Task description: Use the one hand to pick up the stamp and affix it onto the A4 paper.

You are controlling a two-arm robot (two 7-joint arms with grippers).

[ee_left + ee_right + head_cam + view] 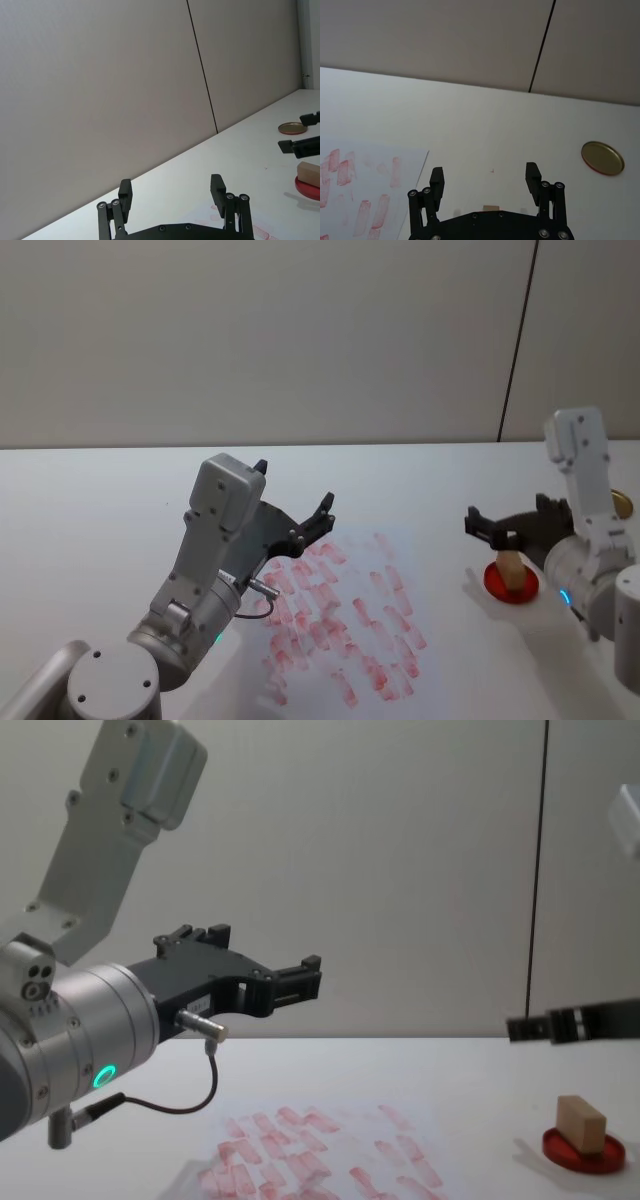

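Two grippers are raised above the white tabletop (100, 500), each with jaws spread wide and holding nothing. Left gripper (298, 512) hangs over the near-left part of the white A4 paper (345, 625), a flat sheet covered in pinkish-red rectangular prints. Right gripper (506, 524) hovers just above the small tan wooden stamp (511, 567), apart from it. Stamp stands on a flat round red dish (511, 584), right of the paper. A round brass-coloured lid (602, 158) lies farther back.

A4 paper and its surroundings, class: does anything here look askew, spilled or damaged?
Nothing stands out. The A4 paper lies flat, covered with red prints. The stamp sits on the red dish, untouched. The right end effector hovers open above it; the left end effector hangs open over the paper.
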